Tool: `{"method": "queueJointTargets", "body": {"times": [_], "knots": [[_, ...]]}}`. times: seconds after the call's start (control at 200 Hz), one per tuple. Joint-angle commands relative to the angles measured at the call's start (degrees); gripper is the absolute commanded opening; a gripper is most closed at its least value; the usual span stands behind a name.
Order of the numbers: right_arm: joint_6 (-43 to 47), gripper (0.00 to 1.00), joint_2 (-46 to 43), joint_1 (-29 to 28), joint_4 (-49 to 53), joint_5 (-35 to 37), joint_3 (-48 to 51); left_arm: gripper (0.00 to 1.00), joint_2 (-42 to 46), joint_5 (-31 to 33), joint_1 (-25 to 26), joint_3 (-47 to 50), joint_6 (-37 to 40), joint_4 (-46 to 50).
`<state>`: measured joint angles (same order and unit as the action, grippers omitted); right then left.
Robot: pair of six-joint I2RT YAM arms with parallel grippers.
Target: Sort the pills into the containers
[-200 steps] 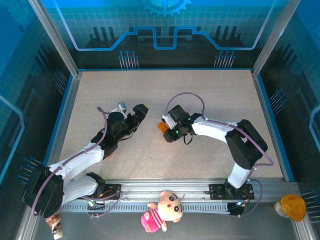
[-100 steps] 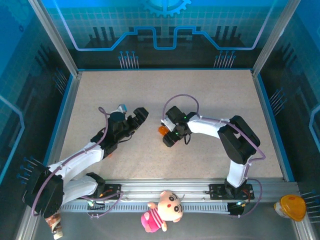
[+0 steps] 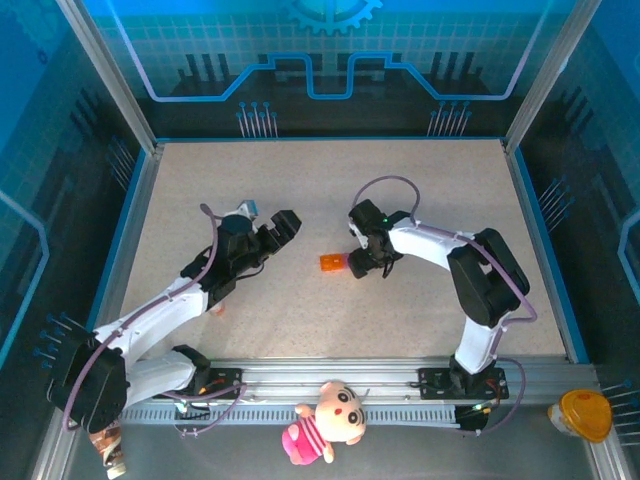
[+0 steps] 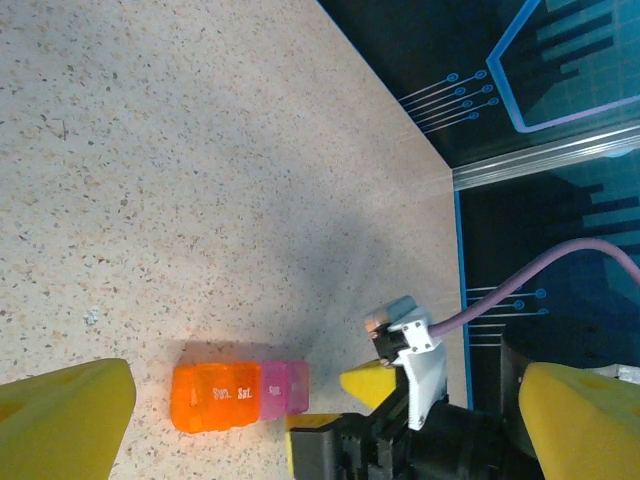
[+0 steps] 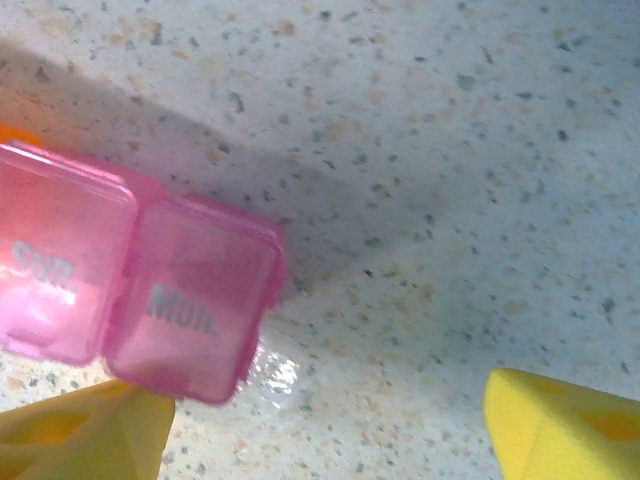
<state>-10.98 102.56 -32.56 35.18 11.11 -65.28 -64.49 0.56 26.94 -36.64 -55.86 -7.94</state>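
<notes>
You had the containers (image 3: 333, 263) lying flat on the table (image 3: 420, 190) between the arms, just beside the right gripper (image 3: 358, 264). From above their orange part read clearly, but the pink end was hard to make out against that gripper. Your right wrist view cut them off at its left edge, their lettering blurred. The fingers (image 5: 570, 425) were spread wide with nothing between them. I could not tell whether one pad touched the pink corner. Your left gripper (image 3: 281, 228) stood near, jaws wide, holding nothing.
</notes>
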Motion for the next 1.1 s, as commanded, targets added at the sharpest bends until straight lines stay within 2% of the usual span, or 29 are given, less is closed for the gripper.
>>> {"method": "queueJointTargets", "body": {"times": [0.0,0.175,0.335,0.49,0.71,0.916,1.096], "knots": [[-2.77,0.81,-5.53,1.25,2.52,-2.29,-0.29,0.99,-1.21,-2.38,-0.36,-4.29,6.76,6.25],[-8.02,0.81,-9.4,4.72,-1.76,-10.9,0.91,0.99,-6.83,-6.62,-0.28,-12.43,19.64,18.46],[-11.18,0.81,-6.05,4.34,-5.12,-16.59,-1.57,0.99,-11.33,-4.47,0.35,-17.2,28.5,26.86],[-9.97,0.81,-1.3,2.26,-4.34,-14.52,-5.23,0.99,-13.17,-2.7,1.19,-18.58,31.66,29.09],[-9.48,0.79,2.4,1.74,-5.31,-11.59,-4.36,0.99,-16.81,-0.14,3.49,-21.11,35.53,32.66],[-9.12,0.77,6.96,1.71,-5.26,-11.64,-5.28,0.99,-21.61,2.52,6.0,-24.78,39.98,36.11],[-9.29,0.76,6.95,1.72,-6.11,-11.82,-4.17,0.99,-26.97,5.87,9.53,-28.74,45.36,40.34]]}}
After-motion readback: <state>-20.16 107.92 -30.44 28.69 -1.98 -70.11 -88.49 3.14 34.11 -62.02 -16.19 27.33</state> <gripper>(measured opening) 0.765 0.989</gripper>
